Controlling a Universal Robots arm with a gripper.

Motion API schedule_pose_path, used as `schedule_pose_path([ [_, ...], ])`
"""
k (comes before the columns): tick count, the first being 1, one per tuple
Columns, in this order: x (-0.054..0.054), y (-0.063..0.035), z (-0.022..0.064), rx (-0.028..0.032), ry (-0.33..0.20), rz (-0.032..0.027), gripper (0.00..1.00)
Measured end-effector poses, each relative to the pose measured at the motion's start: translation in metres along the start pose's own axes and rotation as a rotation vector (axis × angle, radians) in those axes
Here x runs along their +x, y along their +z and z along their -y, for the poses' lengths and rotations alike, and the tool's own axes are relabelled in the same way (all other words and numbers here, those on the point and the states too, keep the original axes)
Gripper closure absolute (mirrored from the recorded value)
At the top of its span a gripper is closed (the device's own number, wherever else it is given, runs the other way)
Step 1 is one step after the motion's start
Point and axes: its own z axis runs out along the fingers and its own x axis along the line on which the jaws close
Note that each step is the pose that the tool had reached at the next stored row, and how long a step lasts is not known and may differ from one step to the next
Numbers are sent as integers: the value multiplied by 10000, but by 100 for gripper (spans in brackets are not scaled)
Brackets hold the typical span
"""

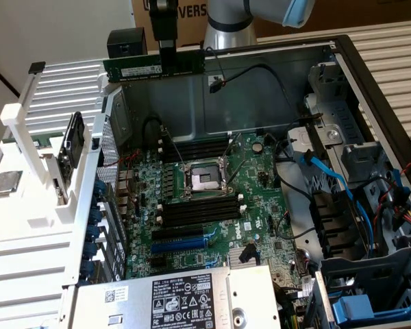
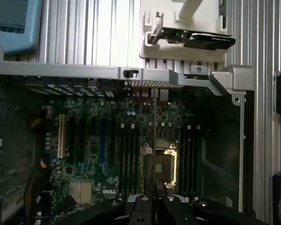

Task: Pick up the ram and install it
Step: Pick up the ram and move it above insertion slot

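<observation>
The gripper (image 1: 166,55) is clamped on the ram (image 1: 133,68), its black fingers pinching the top edge of the stick a little toward the exterior view's right of the stick's middle. The ram hangs level, its long edge horizontal and its white label facing the exterior camera. It is held high, up by the top of the far wall of the open computer case (image 1: 260,89), and is well apart from the board below. In the wrist view the gripper (image 2: 154,199) shows at the frame's edge. The ram (image 2: 153,136) is seen edge-on there as a thin line running away from the fingers, parallel to the slots. Below it, the green motherboard (image 1: 260,205) lies flat in the case, with the metal-framed CPU socket (image 1: 204,179) near its centre. Long black memory slots (image 1: 198,211) with white end clips sit on either side of the socket. A blue slot (image 1: 181,243) lies nearer the exterior camera, just before the labelled power supply (image 1: 178,298). Blue cables (image 1: 329,171) run along the case on the exterior view's right. On the exterior view's left stands a white rack (image 1: 27,226) holding an upright card (image 1: 70,147).
</observation>
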Motion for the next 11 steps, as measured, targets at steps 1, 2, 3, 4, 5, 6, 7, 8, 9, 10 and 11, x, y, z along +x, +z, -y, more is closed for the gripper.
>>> schedule_pose_path([
  [1,1,7,45,0,-1,1,87],
  [2,2,20,93,0,-1,1,87],
  [3,4,36,139,0,0,0,87],
  [4,5,51,184,0,0,1,87],
  [5,9,84,267,0,4,0,87],
  [6,11,102,293,0,7,1,87],
  [7,13,120,304,1,8,4,87],
  [8,14,138,312,2,10,5,87],
  [9,15,155,314,2,11,5,87],
  [10,17,173,317,2,13,5,87],
  [11,18,191,318,1,15,4,87],
])
